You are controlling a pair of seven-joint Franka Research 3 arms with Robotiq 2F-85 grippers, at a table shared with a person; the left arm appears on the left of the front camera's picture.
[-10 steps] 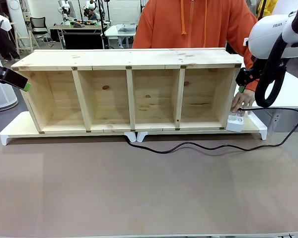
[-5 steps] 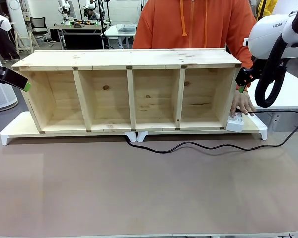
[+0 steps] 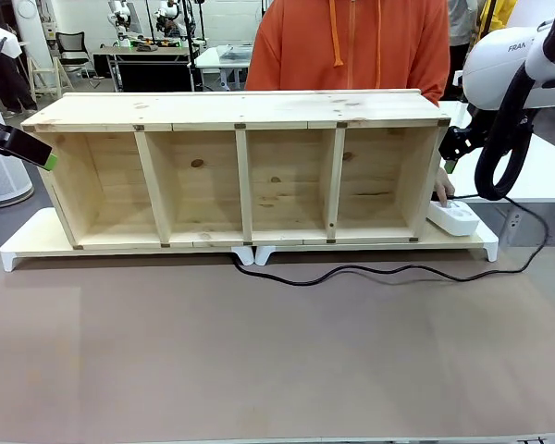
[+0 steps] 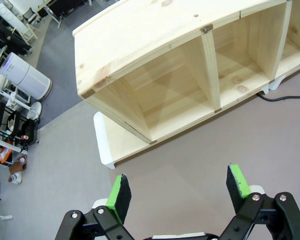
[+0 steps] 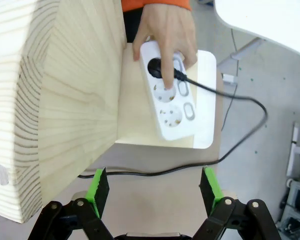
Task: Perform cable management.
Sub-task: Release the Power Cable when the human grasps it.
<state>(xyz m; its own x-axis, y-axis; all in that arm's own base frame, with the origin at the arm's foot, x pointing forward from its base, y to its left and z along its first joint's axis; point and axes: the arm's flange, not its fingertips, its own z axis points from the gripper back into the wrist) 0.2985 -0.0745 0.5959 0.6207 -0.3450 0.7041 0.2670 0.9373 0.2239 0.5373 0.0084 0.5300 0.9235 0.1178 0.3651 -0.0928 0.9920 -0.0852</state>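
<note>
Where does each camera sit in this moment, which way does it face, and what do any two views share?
Front: between the arms, facing across the table at the person's hand; right arm at right.
Left wrist: looks down along the open left gripper at the wooden shelf's end.
Right wrist: looks down along the open right gripper at the power strip and cable.
Shared: front and right wrist both show strip, hand, cable.

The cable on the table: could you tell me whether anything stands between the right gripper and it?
Nothing visible does. In the right wrist view the open right gripper hangs over the cable, with bare table between. The person's hand rests farther off, on the plug in the power strip.
</note>
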